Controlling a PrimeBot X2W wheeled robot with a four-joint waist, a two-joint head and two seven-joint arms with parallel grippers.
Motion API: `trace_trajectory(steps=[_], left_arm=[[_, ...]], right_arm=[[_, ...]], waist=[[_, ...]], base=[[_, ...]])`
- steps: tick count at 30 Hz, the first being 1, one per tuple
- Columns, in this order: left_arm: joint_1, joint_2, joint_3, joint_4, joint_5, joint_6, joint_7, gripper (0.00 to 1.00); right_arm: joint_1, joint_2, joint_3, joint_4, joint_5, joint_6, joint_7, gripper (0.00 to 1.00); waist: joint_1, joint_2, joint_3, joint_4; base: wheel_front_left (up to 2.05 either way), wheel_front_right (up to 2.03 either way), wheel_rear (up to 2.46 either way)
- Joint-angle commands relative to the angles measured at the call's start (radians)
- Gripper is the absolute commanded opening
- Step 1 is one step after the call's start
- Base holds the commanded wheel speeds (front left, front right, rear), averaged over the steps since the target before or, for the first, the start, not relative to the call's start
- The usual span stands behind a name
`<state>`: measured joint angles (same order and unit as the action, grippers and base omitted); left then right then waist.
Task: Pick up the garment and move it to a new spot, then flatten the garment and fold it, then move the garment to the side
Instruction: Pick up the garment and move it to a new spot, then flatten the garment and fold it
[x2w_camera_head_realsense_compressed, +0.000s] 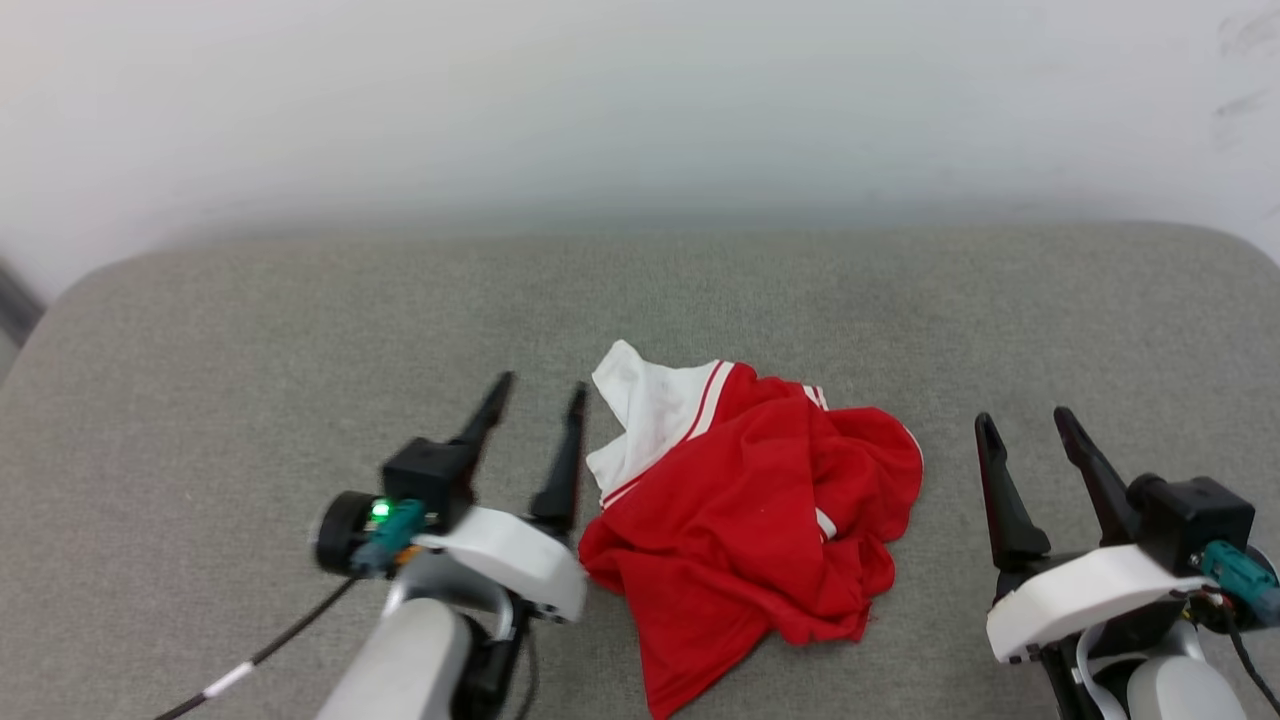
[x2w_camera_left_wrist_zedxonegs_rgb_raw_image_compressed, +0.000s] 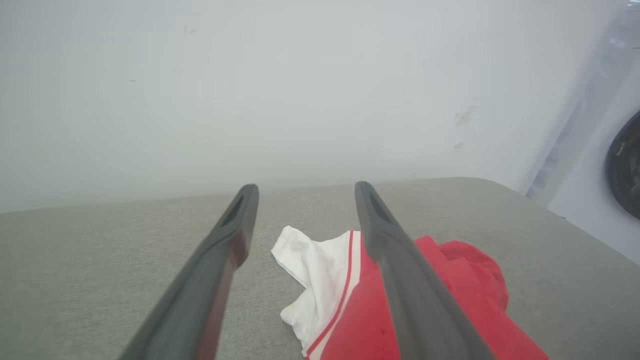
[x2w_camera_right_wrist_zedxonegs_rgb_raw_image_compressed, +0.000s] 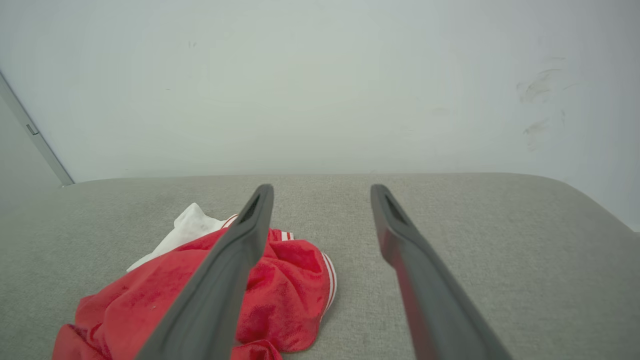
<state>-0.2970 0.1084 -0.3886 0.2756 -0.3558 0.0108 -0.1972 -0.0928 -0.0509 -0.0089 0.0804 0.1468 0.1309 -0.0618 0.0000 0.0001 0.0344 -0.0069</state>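
Two grippers flank a crumpled garment that lies in a heap on a grey fabric-covered surface, whose far edge meets a pale wall. In the head view the heap sits in the middle of the near part of the surface. Its red body is bunched in folds, and one white sleeve with red-and-white striped trim is turned up at its far left corner. A red flap trails toward the bottom edge of that view. The left gripper stands just beside the sleeve with its two dark fingers spread and nothing between them. Its inner finger does not touch the cloth. A green light glows at its wrist, and a dark cable runs off to the lower left. In the left wrist view the sleeve shows in the gap between the fingers, while the right-hand finger crosses in front of the red body. The right gripper is likewise spread and empty, standing apart from the garment with bare surface between them. In the right wrist view its left-hand finger overlaps the red cloth and the other lies over bare grey surface.
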Motion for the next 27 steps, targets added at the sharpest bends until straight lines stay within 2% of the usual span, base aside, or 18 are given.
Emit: trace_trajectory(steps=[1,6,11,25,27], left_arm=[[0.007,0.013,0.018,-0.006,0.001,0.016,-0.009,1.0],[0.06,0.077,0.068,-0.01,0.006,0.063,-0.013,1.0],[0.114,0.114,0.084,-0.013,0.008,0.08,-0.012,1.0],[0.141,0.112,0.082,-0.007,-0.028,0.084,0.002,1.0],[0.131,0.111,0.076,-0.001,-0.04,0.069,0.021,1.0]], right_arm=[[0.022,0.0,-0.002,-0.003,-0.004,0.0,0.003,1.0],[0.053,0.001,-0.005,-0.015,0.007,0.0,0.015,1.0],[0.089,0.0,0.0,-0.021,0.017,0.0,0.022,1.0],[0.098,0.0,0.023,-0.044,0.013,0.0,0.038,1.0],[0.097,0.0,0.021,-0.045,0.013,0.0,0.04,1.0]], waist=[[0.0,-0.0001,-0.021,0.006],[0.0,-0.0001,-0.048,0.002],[0.0,-0.0001,-0.065,-0.006],[0.0,-0.0001,-0.068,-0.027],[0.0,-0.0001,-0.065,-0.025]], base=[[0.0,0.0,0.0],[0.0,0.0,0.0],[0.0,0.0,0.0],[0.0,0.0,0.0],[0.0,0.0,0.0]])
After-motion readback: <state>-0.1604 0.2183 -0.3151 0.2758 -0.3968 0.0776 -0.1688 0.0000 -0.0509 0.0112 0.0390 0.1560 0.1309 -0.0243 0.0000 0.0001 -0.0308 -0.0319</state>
